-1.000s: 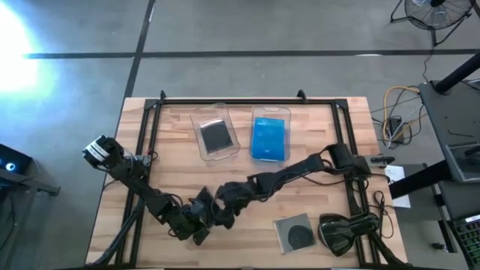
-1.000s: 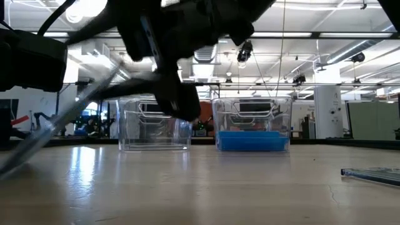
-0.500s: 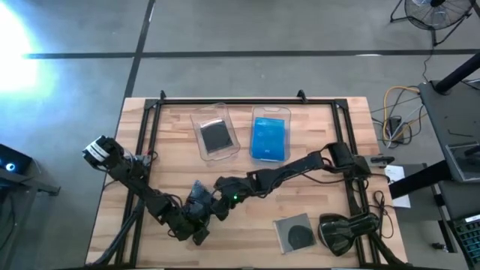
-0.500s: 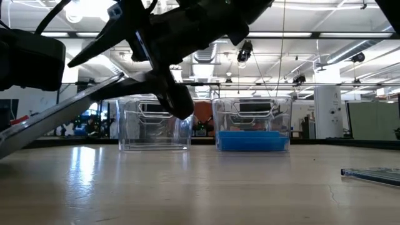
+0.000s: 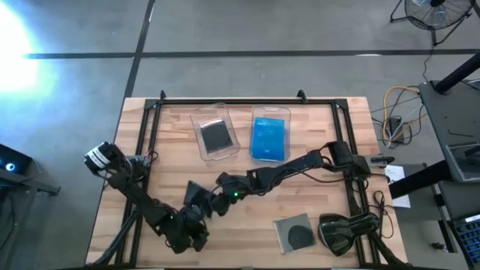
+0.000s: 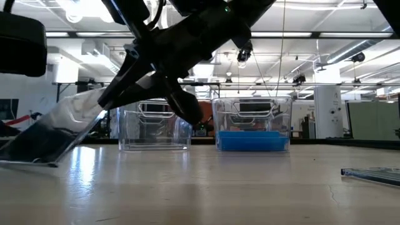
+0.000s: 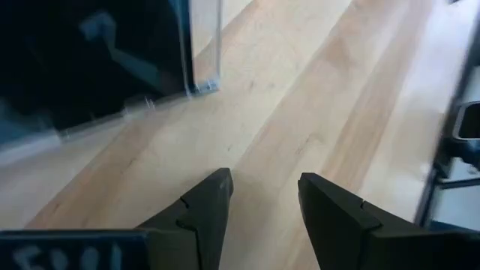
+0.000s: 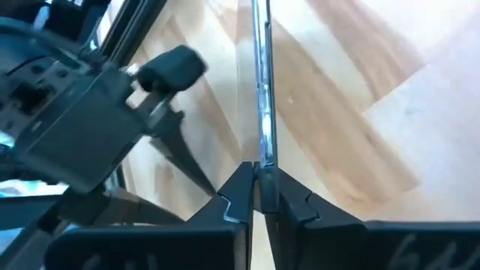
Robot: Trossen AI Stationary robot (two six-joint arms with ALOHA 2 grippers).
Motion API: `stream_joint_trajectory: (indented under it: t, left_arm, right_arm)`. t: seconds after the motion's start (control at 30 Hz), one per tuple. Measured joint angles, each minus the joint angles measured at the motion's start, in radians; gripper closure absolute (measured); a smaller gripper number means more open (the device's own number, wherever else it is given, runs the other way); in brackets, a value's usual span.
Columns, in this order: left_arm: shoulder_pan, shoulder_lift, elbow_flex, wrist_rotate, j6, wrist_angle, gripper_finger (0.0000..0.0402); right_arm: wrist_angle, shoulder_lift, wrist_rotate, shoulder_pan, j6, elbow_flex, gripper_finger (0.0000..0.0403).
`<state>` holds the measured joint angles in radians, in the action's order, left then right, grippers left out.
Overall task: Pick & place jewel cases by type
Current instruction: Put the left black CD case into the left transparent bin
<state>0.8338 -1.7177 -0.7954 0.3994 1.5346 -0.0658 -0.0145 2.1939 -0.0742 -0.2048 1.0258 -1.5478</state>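
Right tool (image 8: pixel 257 196) is closed on the edge of a dark jewel case (image 6: pixel 53 134), held edge-on between its fingers in the right wrist view. In the low view the case hangs tilted, its lower edge at or just above the worktop (image 6: pixel 200 187) near the front left — contact cannot be confirmed. Left tool (image 7: pixel 262 206) stands just beside it, fingers parted and holding nothing. One dark case lies in the left bin (image 5: pixel 215 133), blue cases in the right bin (image 5: pixel 270 136), and another dark case (image 5: pixel 295 232) lies flat on the worktop front right.

Judgement: the case is light, stiff, thin and smooth — likely to slip or pivot under a narrow edge grip, and brittle if squeezed hard. Best taken across an edge, near its middle.
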Motion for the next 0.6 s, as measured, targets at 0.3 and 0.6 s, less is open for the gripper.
stream_joint_trajectory:
  t: [0.3, 0.6]
  left_arm:
    - [0.148, -0.002, -0.229, 0.129, 0.332, -0.521, 0.0254]
    - [0.24, -0.002, -0.289, 0.239, 0.711, -0.816, 0.0254]
  right_arm:
    - [-0.044, -0.078, 0.082, 0.038, -0.095, 0.0, 0.039]
    - [-0.177, -0.274, 0.606, 0.087, -0.037, -0.003, 0.039]
